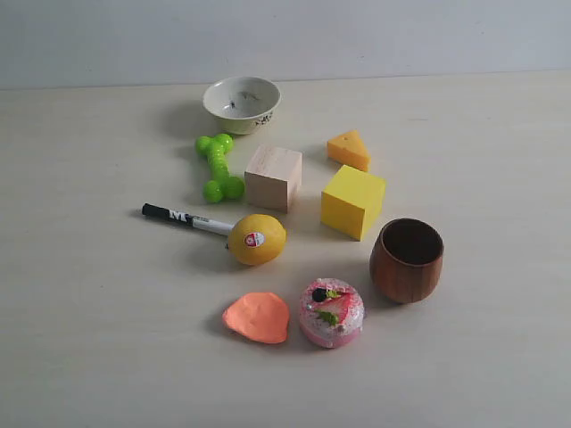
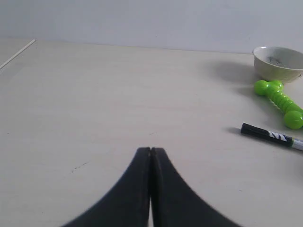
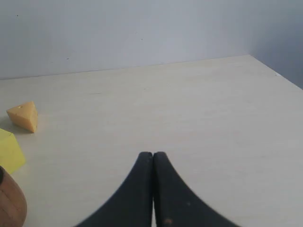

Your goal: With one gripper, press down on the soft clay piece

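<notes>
The soft clay piece (image 1: 258,316) is a flat salmon-orange blob lying on the table near the front, just left of a pink toy cake (image 1: 331,312) and below the yellow lemon (image 1: 257,239). Neither arm shows in the exterior view. In the left wrist view my left gripper (image 2: 150,149) is shut, its black fingers pressed together over bare table, with nothing held. In the right wrist view my right gripper (image 3: 153,153) is shut the same way, empty, over bare table. The clay shows in neither wrist view.
A white bowl (image 1: 242,103), green dumbbell toy (image 1: 219,166), black marker (image 1: 186,218), wooden cube (image 1: 274,177), yellow block (image 1: 352,201), orange cheese wedge (image 1: 349,149) and brown wooden cup (image 1: 407,259) crowd the middle of the table (image 1: 89,312).
</notes>
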